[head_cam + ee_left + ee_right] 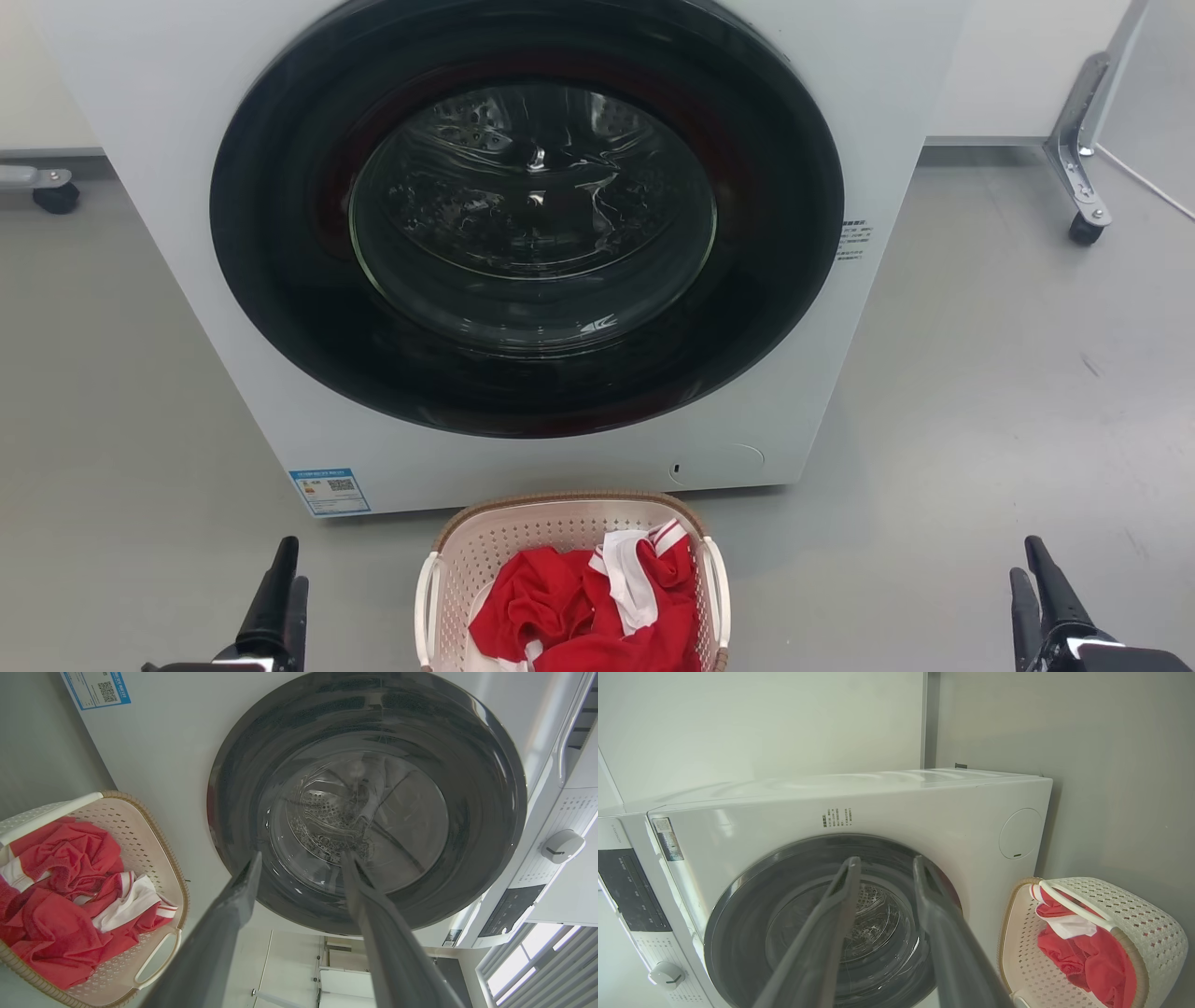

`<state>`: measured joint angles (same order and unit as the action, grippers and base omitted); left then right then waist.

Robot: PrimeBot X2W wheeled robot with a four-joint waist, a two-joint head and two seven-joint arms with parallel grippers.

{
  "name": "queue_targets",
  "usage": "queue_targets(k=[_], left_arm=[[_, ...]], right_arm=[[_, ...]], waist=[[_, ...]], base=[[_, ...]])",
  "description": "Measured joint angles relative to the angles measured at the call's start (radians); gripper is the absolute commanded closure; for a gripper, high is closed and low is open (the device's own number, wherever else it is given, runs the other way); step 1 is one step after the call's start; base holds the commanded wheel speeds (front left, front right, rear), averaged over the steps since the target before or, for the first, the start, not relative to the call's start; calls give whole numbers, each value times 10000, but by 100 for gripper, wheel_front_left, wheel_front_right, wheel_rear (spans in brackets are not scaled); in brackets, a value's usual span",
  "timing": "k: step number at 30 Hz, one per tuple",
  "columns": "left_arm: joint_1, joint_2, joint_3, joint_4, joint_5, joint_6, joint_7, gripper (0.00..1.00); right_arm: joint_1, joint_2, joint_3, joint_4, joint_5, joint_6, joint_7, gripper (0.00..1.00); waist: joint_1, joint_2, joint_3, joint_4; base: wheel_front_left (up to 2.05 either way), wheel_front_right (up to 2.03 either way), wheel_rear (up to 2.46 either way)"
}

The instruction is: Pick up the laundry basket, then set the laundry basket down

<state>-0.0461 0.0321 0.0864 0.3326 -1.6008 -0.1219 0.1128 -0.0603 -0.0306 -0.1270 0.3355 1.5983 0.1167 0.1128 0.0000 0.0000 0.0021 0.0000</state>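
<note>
Grey floor (980, 373), washer (523, 233) ahead. Laundry basket (569, 499) on floor at washer foot, centred btw left gripper (293, 565) & right gripper (1024, 558), one side handle twd each arm. Both jaws apart, empty.

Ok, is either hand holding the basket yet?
No, the left hand and right hand stand clear of the basket, one on each side.

Ok, laundry basket (560, 532) down on the floor (980, 420), just in front of the washing machine (233, 280), below its door (532, 215), w/ clothes (579, 607) heaped inside. Well off to one side the left gripper (291, 565), opposite side the right gripper (1024, 558), basket btwn them.
</note>
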Motion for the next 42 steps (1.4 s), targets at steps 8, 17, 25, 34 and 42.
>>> queue_targets(k=[8,17,25,34,42], left_arm=[[127,-6,-324,-15,73,2,-278,0],[137,0,-543,-303,846,261,-683,0],[174,2,-775,-616,2096,527,-980,0],[322,123,-1233,-922,3854,786,-1296,0],[365,334,-1687,-1185,5722,1045,-1603,0]], right_arm=[[112,31,355,6,-81,-21,-270,0],[114,29,602,-121,-869,-307,-671,0],[117,23,1003,-345,-2132,-562,-974,0],[119,-17,1453,-520,-3791,-826,-1300,0],[142,-165,1954,-709,-5474,-1011,-1620,0]], waist=[[0,0,-1,3],[0,0,-4,10],[0,0,-4,21],[0,0,-11,36],[0,0,-55,48]], base=[[0,0,0],[0,0,0],[0,0,0],[0,0,0],[0,0,0]])
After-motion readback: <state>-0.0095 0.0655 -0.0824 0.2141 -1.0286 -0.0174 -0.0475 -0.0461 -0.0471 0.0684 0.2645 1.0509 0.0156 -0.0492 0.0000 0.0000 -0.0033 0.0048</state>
